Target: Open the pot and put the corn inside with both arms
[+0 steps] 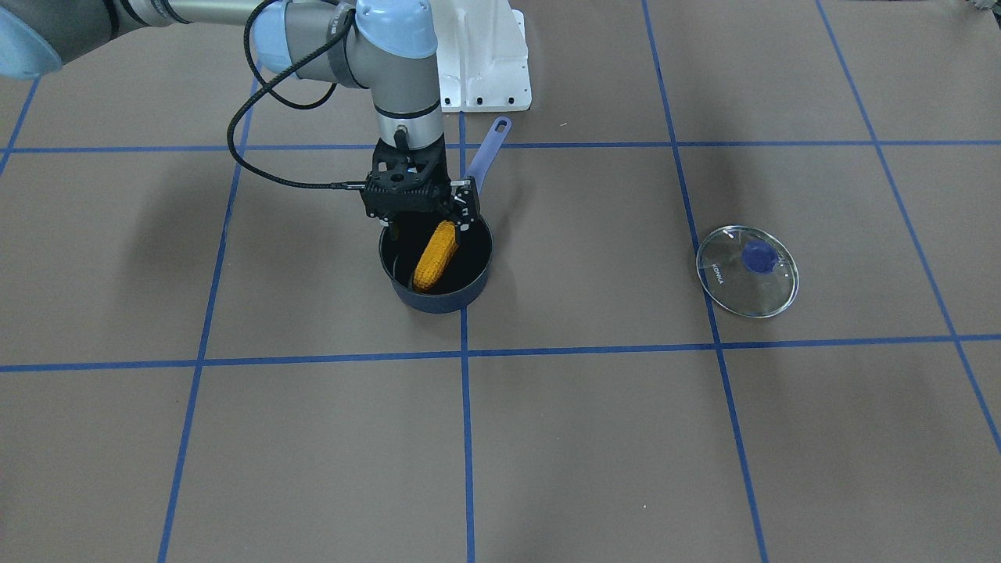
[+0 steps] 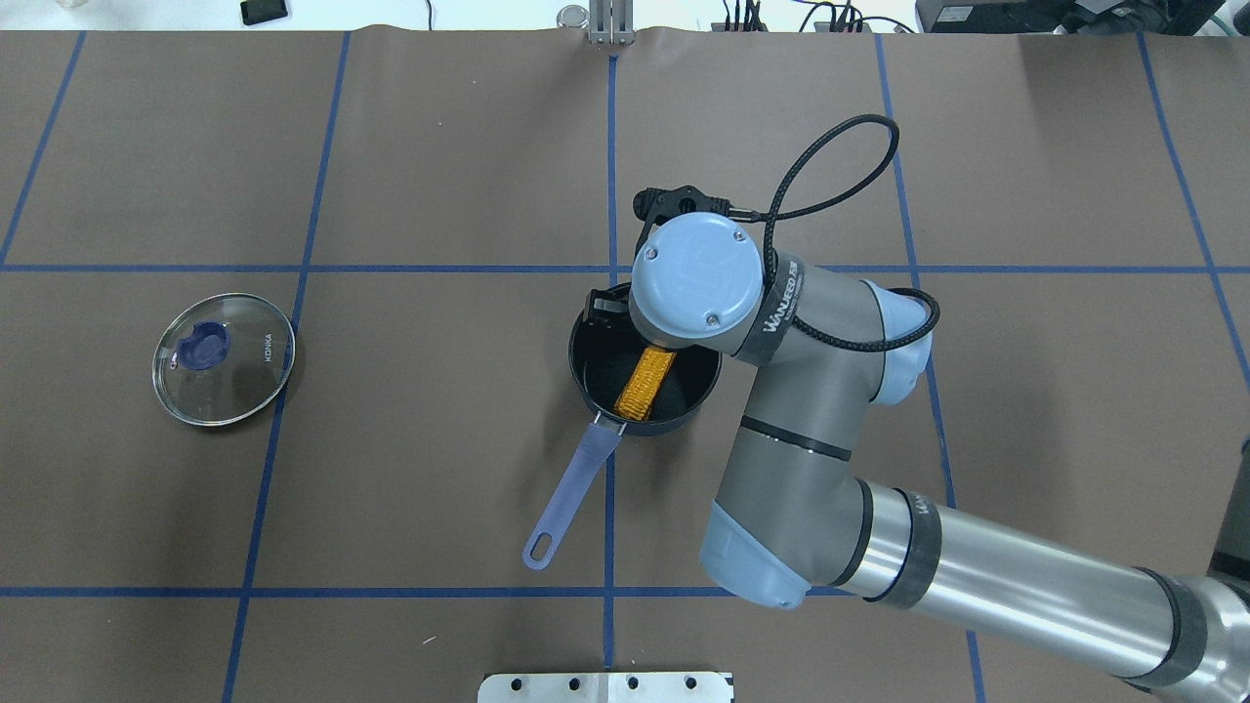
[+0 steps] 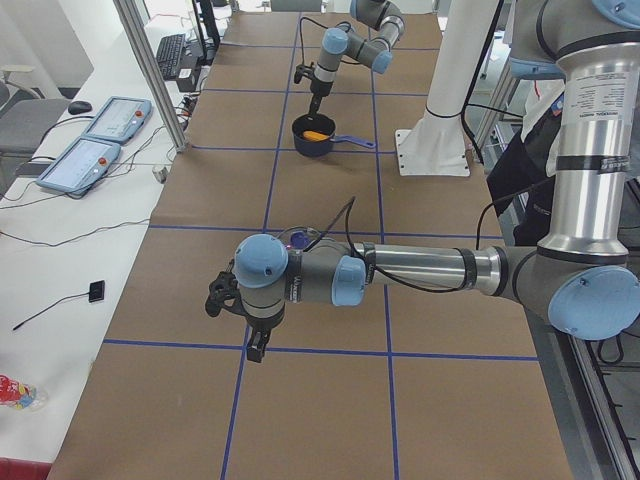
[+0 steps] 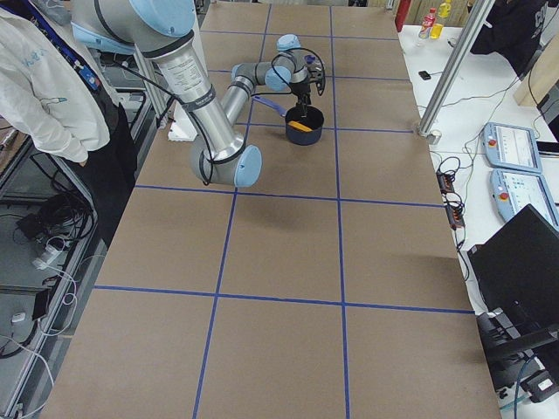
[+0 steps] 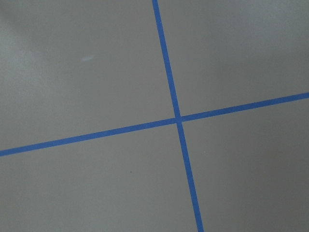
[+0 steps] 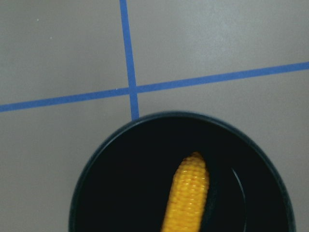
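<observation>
Farthest left of the pot (image 1: 438, 302), beyond the lid (image 2: 224, 359): left claw (image 3: 254, 345) above the table (image 1: 626, 438), shown from one side only, so cannot tell how far open. Well left of the pot, flat on the table: the lid, so opening done, by the look of it. Inside the pot, lying aslant: corn (image 1: 435, 256). Probably the release step; next calls for a straight lift clear of the pot's rim without dragging the corn. Just over the pot: right claw (image 1: 428, 227), spread wide, gripping nothing, one finger close beside the corn's end, contact unclear
</observation>
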